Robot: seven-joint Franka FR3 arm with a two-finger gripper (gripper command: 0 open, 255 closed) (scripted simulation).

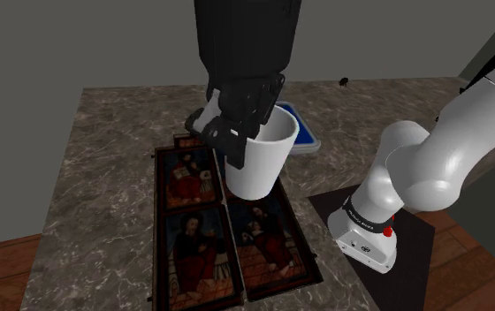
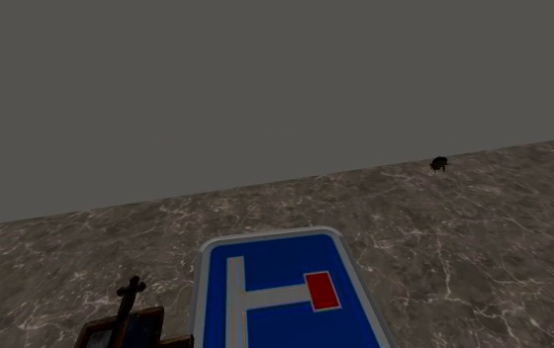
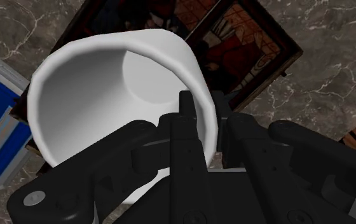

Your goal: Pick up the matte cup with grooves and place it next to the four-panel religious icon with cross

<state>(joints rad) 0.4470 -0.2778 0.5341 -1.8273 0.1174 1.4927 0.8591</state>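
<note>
cup (image 3: 107, 83) (smooth, white, tapered) in tool (image 3: 210, 121)

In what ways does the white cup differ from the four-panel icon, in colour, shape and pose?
The cup is plain white; the icon is dark-framed, with painted figures in red. The cup is round and open-topped; the icon is a flat rectangle. The cup stands upright in the tool, which clasps its rim, and appears lifted; the icon lies flat on the marble table. Both are over that table.
</note>
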